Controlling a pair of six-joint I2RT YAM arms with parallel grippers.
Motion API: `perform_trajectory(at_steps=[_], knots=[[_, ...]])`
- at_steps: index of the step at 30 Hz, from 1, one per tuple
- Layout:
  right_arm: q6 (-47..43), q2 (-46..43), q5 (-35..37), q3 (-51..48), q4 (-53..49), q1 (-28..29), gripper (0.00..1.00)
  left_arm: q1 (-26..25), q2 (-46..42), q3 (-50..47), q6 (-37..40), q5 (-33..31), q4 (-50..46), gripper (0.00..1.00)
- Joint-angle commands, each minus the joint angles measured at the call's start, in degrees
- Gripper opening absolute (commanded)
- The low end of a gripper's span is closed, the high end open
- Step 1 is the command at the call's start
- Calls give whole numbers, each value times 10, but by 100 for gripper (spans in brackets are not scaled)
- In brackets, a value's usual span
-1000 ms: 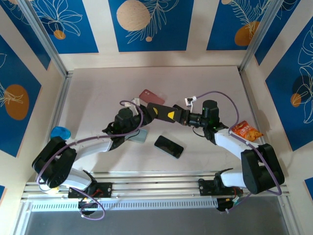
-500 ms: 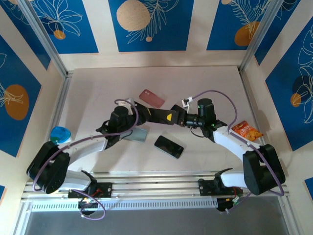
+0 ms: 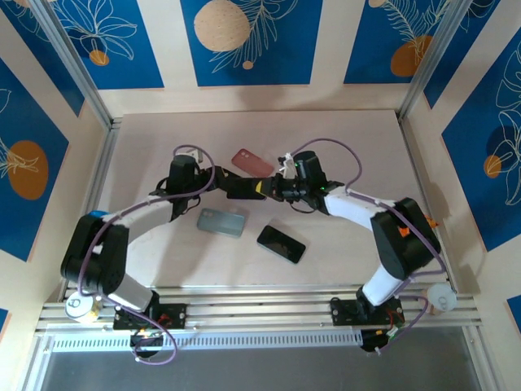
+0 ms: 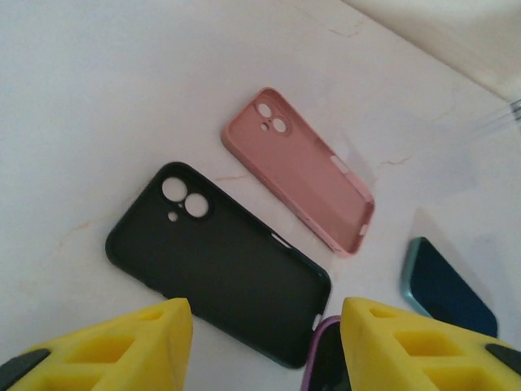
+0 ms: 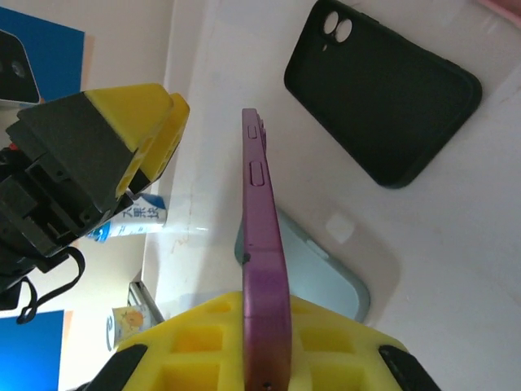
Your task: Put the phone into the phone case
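Right jaws pinch purple phone (image 5: 264, 244), left jaws parted

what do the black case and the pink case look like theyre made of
Black phone case: likely soft silicone or rubbery plastic with a matte finish; its surface shows almost no glare and its rim is rounded. Pink phone case: probably the same kind of soft matte plastic, with a raised lip and moulded camera holes; a faint sheen leaves the exact material open.

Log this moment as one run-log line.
right gripper: shut on purple phone | left gripper: open above black case | phone not yet in case
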Motion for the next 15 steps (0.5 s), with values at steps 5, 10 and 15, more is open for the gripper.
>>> perform_trajectory(at_steps=[5,10,15], knots=[[48,82,17,89,40,4,0,26,120,100,59,22,2,50],[50,96,32,101,44,-3,0,27,161,137,76,4,4,50],[49,109,29,105,37,-17,0,27,189,151,71,1,5,50]])
